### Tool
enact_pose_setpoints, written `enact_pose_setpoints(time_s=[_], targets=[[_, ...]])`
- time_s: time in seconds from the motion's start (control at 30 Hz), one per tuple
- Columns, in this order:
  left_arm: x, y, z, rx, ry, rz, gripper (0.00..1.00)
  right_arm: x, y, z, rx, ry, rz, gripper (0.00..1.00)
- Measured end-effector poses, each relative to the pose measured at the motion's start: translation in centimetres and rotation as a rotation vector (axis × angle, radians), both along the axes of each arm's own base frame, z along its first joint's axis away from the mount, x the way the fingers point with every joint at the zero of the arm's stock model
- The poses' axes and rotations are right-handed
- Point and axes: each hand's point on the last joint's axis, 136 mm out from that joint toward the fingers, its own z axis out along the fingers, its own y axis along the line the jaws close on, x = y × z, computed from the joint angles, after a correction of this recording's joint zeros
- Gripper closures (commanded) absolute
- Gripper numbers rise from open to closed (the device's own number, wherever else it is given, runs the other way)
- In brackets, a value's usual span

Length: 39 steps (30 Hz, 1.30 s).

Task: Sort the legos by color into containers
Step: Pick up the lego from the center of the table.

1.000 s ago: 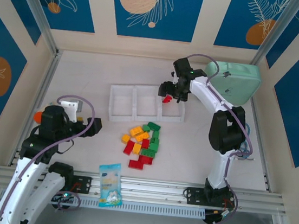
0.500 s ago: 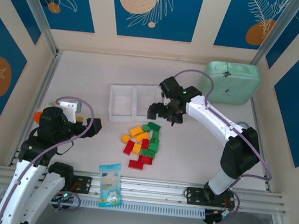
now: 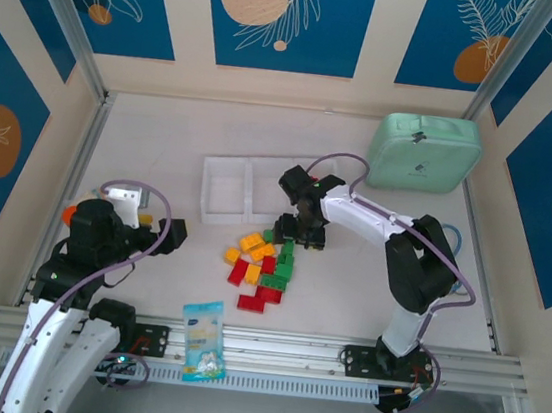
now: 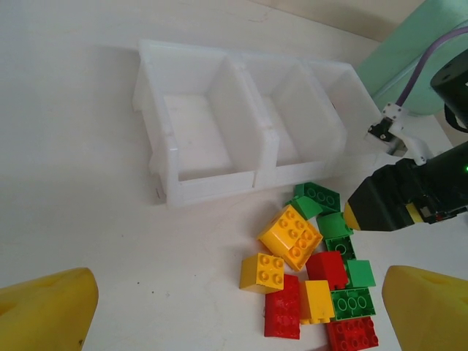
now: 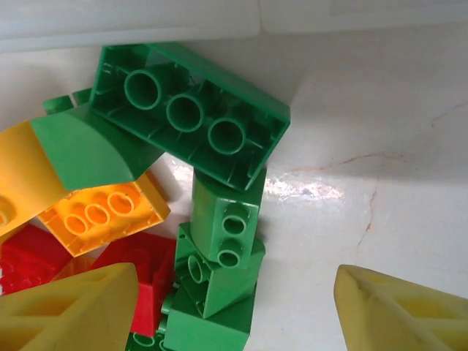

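The legos (image 3: 262, 261) lie in a loose pile of red, green and yellow-orange bricks in front of the white three-compartment tray (image 3: 226, 166). My right gripper (image 3: 295, 236) hangs open over the pile's far right end. In the right wrist view its yellow fingers (image 5: 69, 311) stand on either side of a stack of green bricks (image 5: 219, 248), not touching it. My left gripper (image 3: 173, 231) rests open at the left, well away from the pile. In the left wrist view the pile (image 4: 314, 274) and the tray (image 4: 157, 124) lie ahead of it, with the two left compartments empty.
A mint-green rounded case (image 3: 425, 153) stands at the back right. A blue-and-white snack packet (image 3: 202, 340) lies near the front rail. The right arm covers the tray's right compartment in the top view. Bare table lies left of the pile.
The right arm swung from above the tray's right compartment down to the pile; the red brick it carried is no longer in its jaws. The left arm has barely moved.
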Motion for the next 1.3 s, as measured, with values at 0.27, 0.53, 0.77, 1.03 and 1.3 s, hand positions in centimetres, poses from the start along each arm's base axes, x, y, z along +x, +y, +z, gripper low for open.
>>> enact_pose_setpoints(time_s=[0.27, 0.53, 0.77, 1.03, 1.3], targets=[[0.0, -0.1, -0.1, -0.002, 0.002, -0.003, 0.01, 0.5, 0.4, -1.1, -0.008, 0.007, 0.012, 0.39], [0.2, -0.1, 0.1, -0.004, -0.01, -0.004, 0.01, 0.3, 0.9, -2.2, -0.026, 0.029, 0.03, 0.4], [0.3, -0.1, 0.0, -0.004, -0.007, -0.004, 0.01, 0.2, 0.7, -3.8, -0.052, 0.058, 0.042, 0.54], [0.3, -0.1, 0.0, -0.004, -0.007, -0.004, 0.01, 0.5, 0.2, -4.1, -0.06, 0.057, 0.041, 0.66], [0.3, -0.1, 0.0, -0.004, -0.007, -0.004, 0.01, 0.4, -1.0, -2.7, -0.076, 0.023, 0.045, 0.74]])
